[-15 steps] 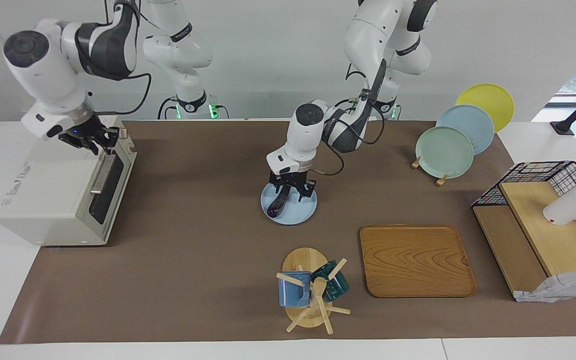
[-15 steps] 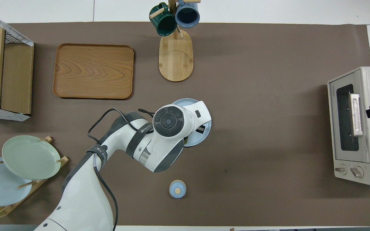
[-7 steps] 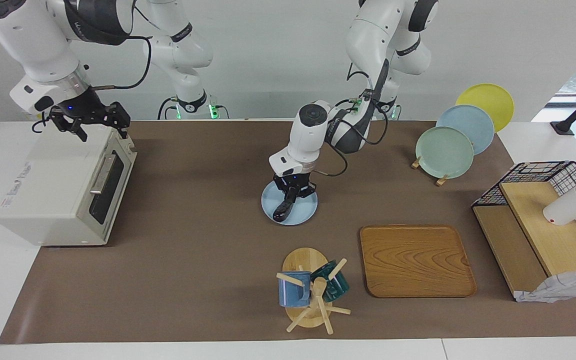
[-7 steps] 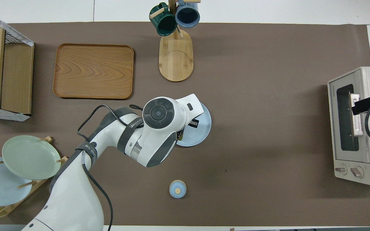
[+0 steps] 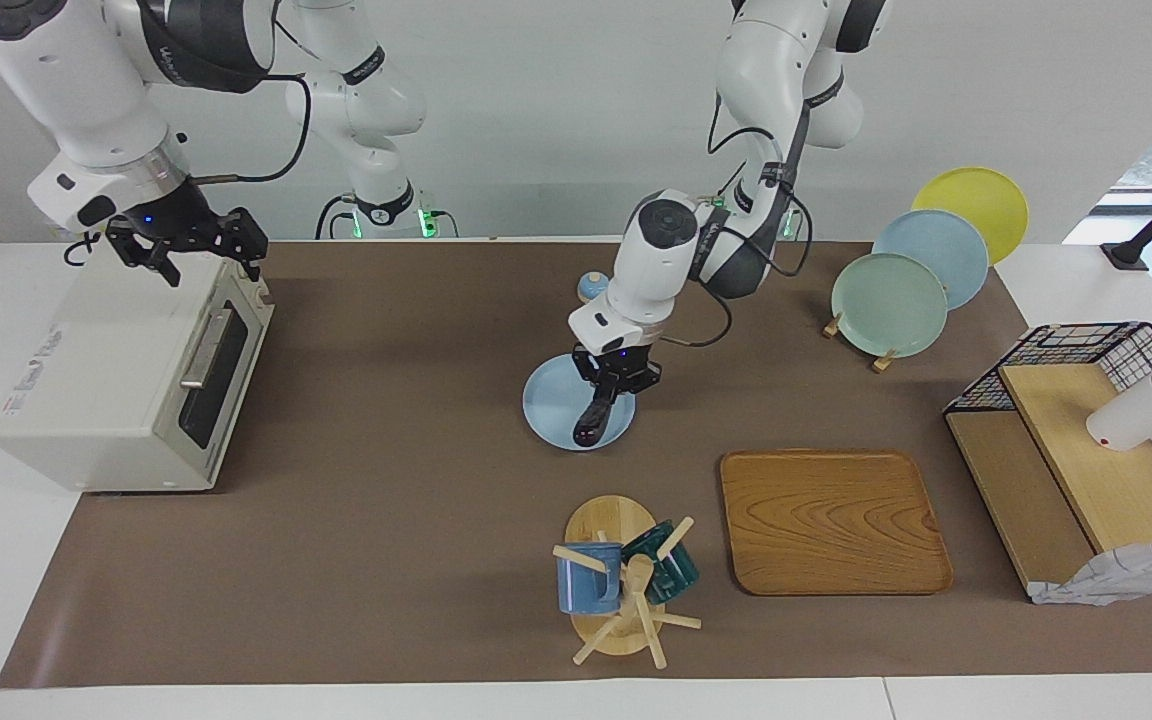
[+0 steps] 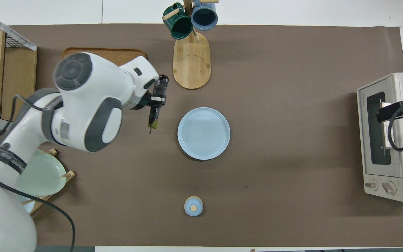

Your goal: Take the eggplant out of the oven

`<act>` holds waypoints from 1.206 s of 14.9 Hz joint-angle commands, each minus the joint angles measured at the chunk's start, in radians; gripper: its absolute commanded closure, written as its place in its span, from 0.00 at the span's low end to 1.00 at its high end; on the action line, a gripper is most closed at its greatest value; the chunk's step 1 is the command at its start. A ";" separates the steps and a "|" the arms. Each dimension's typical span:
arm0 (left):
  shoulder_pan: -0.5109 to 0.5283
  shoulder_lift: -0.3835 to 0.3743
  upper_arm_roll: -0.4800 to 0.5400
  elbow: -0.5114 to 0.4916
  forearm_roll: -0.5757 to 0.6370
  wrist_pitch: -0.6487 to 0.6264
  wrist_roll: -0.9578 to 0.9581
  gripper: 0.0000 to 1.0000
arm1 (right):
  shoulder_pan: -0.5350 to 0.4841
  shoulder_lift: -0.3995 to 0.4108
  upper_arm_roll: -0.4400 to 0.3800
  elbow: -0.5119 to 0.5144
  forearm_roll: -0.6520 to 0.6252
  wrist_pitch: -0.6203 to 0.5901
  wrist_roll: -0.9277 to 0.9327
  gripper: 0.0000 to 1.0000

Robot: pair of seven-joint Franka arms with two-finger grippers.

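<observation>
My left gripper [image 5: 616, 385] is shut on the dark purple eggplant [image 5: 591, 420] and holds it, about level, in the air beside the light blue plate, toward the left arm's end. In the overhead view the gripper [image 6: 154, 100] and eggplant [image 6: 156, 103] show beside the plate [image 6: 203, 133]. The off-white oven [image 5: 126, 370] stands at the right arm's end with its dark glass door shut; it also shows in the overhead view [image 6: 390, 136]. My right gripper [image 5: 204, 262] is open and empty, in the air over the oven's top front edge.
A wooden tray [image 5: 833, 520] and a mug tree [image 5: 621, 580] with two mugs lie farther from the robots than the plate. A small blue lid [image 5: 591, 287] lies nearer. A plate rack [image 5: 906, 280] and a wire shelf [image 5: 1086, 440] stand at the left arm's end.
My left gripper has lifted the eggplant off the plate and carried it toward the left arm's end. My right gripper opened wider over the oven's top front edge and now hovers there.
</observation>
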State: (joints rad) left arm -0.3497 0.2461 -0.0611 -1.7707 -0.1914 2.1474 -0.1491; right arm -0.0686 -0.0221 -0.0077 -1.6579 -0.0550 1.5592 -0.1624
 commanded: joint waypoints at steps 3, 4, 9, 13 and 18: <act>0.208 0.083 -0.006 0.100 -0.028 -0.034 0.135 1.00 | -0.003 -0.007 -0.008 0.003 0.000 -0.010 0.012 0.00; 0.228 0.117 -0.003 0.132 -0.019 -0.032 0.137 1.00 | -0.002 -0.009 -0.006 0.004 0.000 -0.010 0.012 0.00; 0.285 0.326 0.001 0.315 0.067 -0.020 0.135 1.00 | -0.010 -0.006 -0.009 0.010 0.010 0.007 0.040 0.00; 0.288 0.331 0.001 0.313 0.133 -0.015 0.138 0.48 | -0.008 -0.005 -0.009 0.013 0.010 0.022 0.072 0.00; 0.311 0.273 0.003 0.297 0.133 -0.056 0.134 0.00 | -0.007 -0.005 -0.008 0.015 0.012 0.025 0.072 0.00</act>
State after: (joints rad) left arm -0.0534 0.5663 -0.0554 -1.4641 -0.0793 2.1379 -0.0128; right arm -0.0719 -0.0248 -0.0144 -1.6471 -0.0537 1.5737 -0.1049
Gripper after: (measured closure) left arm 0.273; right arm 0.000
